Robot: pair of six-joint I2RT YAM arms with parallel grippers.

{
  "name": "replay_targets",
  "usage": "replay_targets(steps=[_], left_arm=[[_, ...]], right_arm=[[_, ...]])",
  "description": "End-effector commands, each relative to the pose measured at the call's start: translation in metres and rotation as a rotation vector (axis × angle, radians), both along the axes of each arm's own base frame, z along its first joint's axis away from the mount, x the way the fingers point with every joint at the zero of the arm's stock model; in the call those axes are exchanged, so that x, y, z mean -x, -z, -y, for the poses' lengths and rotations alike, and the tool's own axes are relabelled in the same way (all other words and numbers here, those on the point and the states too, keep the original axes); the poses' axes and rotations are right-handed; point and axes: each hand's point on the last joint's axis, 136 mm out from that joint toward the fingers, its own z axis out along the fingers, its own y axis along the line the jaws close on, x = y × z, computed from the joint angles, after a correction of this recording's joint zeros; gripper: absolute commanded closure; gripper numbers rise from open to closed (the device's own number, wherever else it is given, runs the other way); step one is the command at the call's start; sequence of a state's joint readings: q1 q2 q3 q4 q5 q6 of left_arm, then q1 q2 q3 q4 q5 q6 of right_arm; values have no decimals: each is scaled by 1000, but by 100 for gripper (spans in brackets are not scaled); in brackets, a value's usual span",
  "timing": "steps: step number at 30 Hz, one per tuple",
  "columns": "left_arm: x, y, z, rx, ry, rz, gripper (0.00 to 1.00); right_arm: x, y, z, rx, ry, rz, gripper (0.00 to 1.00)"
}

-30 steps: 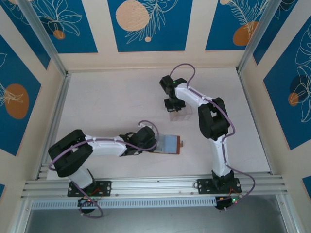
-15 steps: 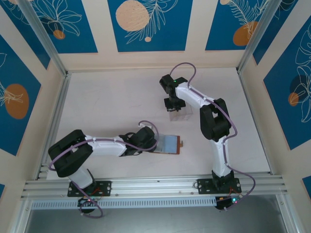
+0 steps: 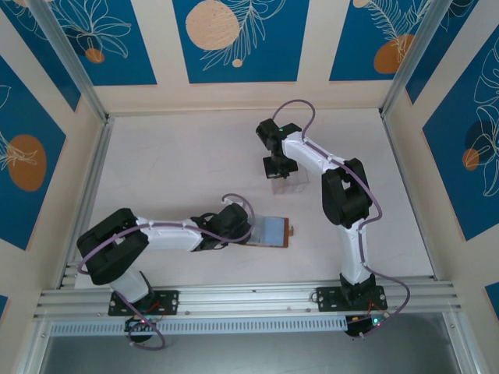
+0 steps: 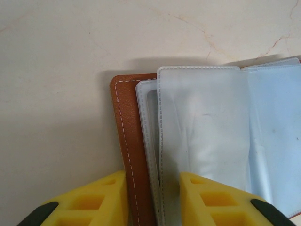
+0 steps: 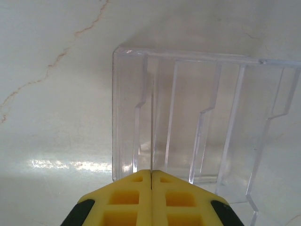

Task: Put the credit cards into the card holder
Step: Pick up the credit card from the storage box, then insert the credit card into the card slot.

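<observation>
The card holder (image 3: 270,231) lies open on the table, brown cover (image 4: 127,122) at its left and grey-blue clear sleeves (image 4: 202,136) spread to the right. My left gripper (image 3: 246,234) (image 4: 153,178) points down at its left edge, its jaws part open around the raised cover and sleeve edges. My right gripper (image 3: 278,171) (image 5: 151,172) hangs over the clear plastic box (image 3: 288,185) (image 5: 207,117) with its fingers pressed together. A thin pale credit card (image 5: 151,122), seen edge-on as a line, runs from the finger seam down into the box.
The clear box has several stepped dividers (image 5: 202,141) standing close beside the right fingers. Pale marbled table (image 3: 179,171) surrounds both things. An aluminium rail (image 3: 249,296) runs along the near edge, and walls enclose the sides.
The right wrist has shifted very slightly over the clear box. The left arm and the card holder have stayed still.
</observation>
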State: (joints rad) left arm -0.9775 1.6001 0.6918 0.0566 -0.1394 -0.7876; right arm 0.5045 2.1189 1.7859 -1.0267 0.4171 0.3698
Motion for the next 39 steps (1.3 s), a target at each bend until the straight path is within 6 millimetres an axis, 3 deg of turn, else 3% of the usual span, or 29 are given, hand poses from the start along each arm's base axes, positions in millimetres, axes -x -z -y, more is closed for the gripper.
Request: replay_targets(steps=[1, 7, 11, 15, 22, 26, 39], left_arm=[[26, 38, -34, -157, 3, -102, 70], [27, 39, -36, -162, 4, -104, 70], [27, 39, -35, -158, 10, -103, 71], [29, 41, -36, -160, 16, -106, 71], [31, 41, -37, -167, 30, -108, 74], [34, 42, -38, -172, 39, -107, 75], [40, 46, -39, -193, 60, -116, 77]], right_arm=[[4, -29, -3, -25, -2, 37, 100], [16, -106, -1, -106, -10, 225, 100], [43, -128, -8, -265, -20, 265, 100], [84, -115, -33, -550, -43, 238, 100], [128, -69, -48, -812, 27, 219, 100], [139, -48, -48, -828, 54, 246, 100], [154, -11, -26, -851, 195, 314, 100]])
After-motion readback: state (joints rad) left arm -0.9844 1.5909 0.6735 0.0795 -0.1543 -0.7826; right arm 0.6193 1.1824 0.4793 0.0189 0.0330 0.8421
